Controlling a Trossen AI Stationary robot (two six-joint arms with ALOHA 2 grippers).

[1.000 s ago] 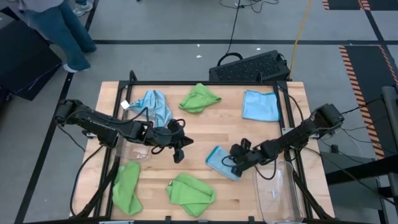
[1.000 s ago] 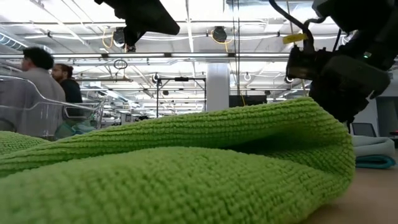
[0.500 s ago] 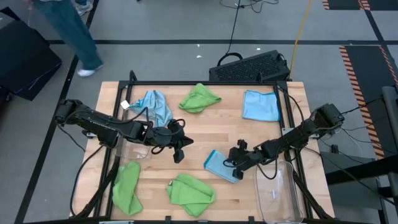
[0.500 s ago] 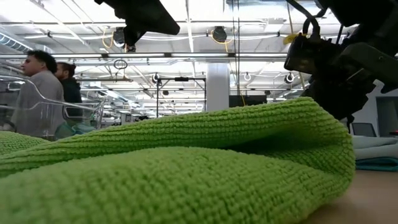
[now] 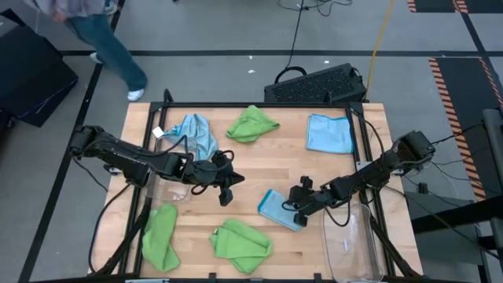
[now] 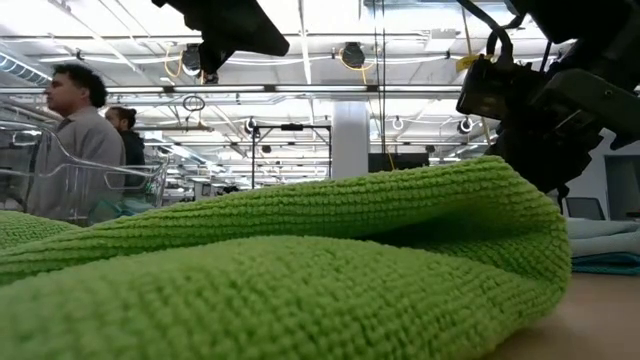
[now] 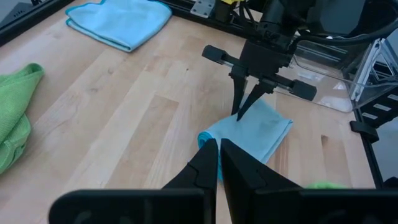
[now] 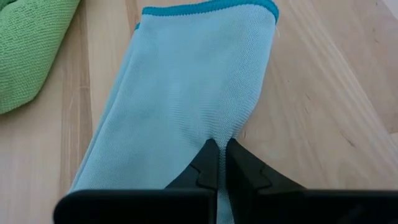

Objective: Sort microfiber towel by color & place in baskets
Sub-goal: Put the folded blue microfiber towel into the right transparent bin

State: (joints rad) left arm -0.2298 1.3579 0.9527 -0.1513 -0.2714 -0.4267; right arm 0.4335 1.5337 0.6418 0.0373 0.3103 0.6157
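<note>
We judge the blue towel (image 5: 279, 207) light, limp and easily bunched, with a nap that gives grip rather than slip; it will drape and trail once lifted, so we favour pinching a raised fold or an edge, where the pads can gather cloth, over the flat middle; it lies at about five o'clock from the table's centre, just at nine o'clock of the clear basket (image 5: 352, 244) on the right edge. The right gripper (image 5: 299, 204) has its fingers (image 8: 217, 163) closed together on a pinch of that towel, the cloth puckering between them in the right wrist view; whether the pinch goes through both layers we cannot tell. The left gripper (image 5: 228, 189) hangs at about nine o'clock from the table's centre, fingers shut on nothing; the other basket (image 5: 174, 191) sits beneath that arm.
</note>
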